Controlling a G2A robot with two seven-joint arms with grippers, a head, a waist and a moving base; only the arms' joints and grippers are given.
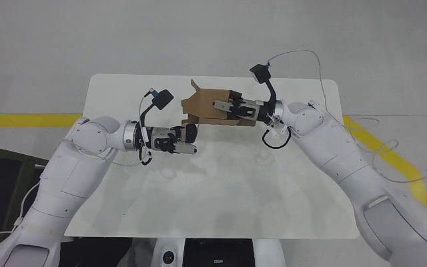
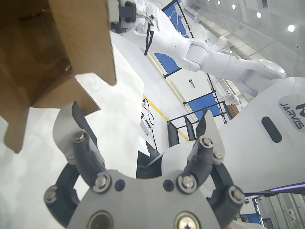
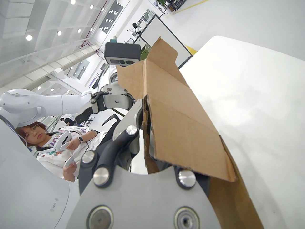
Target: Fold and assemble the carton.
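Left gripper [image 2: 140, 110], jaws spread, hangs just beside carton [image 2: 35, 48] flap edge.

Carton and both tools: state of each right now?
carton: part-formed, flaps sticking out, not closed.
left tool: open, nothing between its fingers, close by a carton flap.
right tool: shut on a carton wall.

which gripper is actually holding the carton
The right gripper: it is shut on a wall of the carton. The left gripper is open beside it, nothing between its fingers.
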